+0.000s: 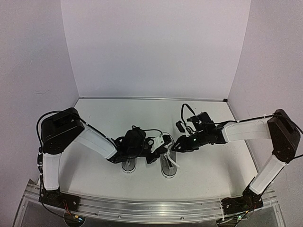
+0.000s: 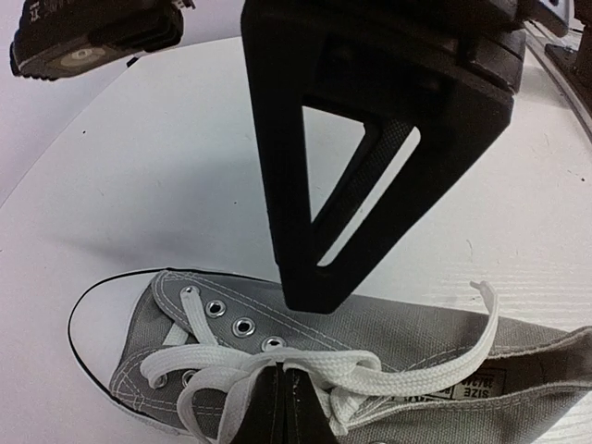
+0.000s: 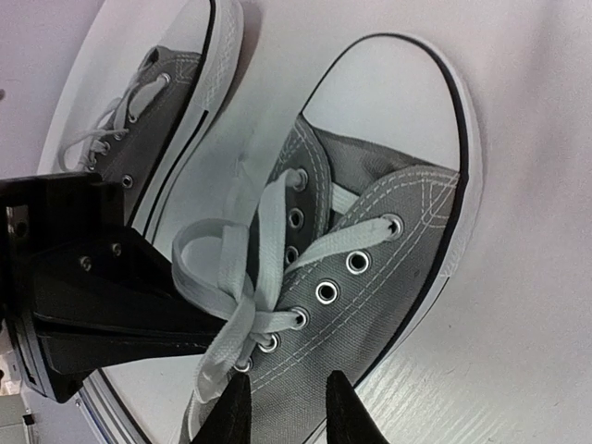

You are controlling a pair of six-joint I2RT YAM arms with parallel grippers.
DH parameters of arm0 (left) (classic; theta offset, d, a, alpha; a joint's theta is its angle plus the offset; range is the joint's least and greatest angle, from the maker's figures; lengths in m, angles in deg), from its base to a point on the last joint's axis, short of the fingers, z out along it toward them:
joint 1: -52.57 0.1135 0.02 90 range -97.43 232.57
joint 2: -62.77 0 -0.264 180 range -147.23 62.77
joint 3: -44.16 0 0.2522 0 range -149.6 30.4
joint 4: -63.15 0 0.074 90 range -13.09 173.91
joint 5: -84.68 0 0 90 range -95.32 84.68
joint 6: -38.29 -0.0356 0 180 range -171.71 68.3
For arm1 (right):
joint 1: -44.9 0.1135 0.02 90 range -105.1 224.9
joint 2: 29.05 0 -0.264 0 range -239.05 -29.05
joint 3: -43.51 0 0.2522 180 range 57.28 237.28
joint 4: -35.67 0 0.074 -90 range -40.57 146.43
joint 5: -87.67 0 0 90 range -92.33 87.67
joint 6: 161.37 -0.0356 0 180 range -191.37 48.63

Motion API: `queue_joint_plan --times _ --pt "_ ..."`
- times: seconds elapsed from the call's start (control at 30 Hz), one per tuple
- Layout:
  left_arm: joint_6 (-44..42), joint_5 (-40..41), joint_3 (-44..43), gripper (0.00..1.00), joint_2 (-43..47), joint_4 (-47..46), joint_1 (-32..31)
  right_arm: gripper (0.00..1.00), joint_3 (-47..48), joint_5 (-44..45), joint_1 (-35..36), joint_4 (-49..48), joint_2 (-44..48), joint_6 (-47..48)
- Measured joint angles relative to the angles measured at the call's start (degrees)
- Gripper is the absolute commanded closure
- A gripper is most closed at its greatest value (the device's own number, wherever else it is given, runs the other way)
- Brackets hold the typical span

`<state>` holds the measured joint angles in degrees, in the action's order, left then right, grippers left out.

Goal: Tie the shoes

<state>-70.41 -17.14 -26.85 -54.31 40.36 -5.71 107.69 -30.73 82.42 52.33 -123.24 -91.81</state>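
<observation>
With left gripper [image 2: 280, 379] clenched on the lace [image 2: 370, 365] at bottom centre, guide released right gripper [image 3: 285, 412] up-left onto the loose loop [image 3: 239, 268] over the shoe [image 3: 407, 222].

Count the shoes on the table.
2. One shoe sits mid-table where the arms meet; the other shoe is just left of it, largely covered by the left arm. No others visible.

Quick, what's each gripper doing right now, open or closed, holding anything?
Left gripper: closed on the lace.
Right gripper: open, holding nothing.
</observation>
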Motion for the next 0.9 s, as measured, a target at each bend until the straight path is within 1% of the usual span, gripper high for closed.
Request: queue_joint_plan --times 0.37,0.9 --pt "-2.57 0.05 0.00 1.00 0.00 0.62 0.00 0.80 0.26 -3.83 0.02 -0.89 -3.59 -0.21" --pt "-3.48 0.02 0.00 1.00 0.00 0.67 0.00 0.79 0.35 -7.83 0.02 -4.57 -4.49 -2.20"
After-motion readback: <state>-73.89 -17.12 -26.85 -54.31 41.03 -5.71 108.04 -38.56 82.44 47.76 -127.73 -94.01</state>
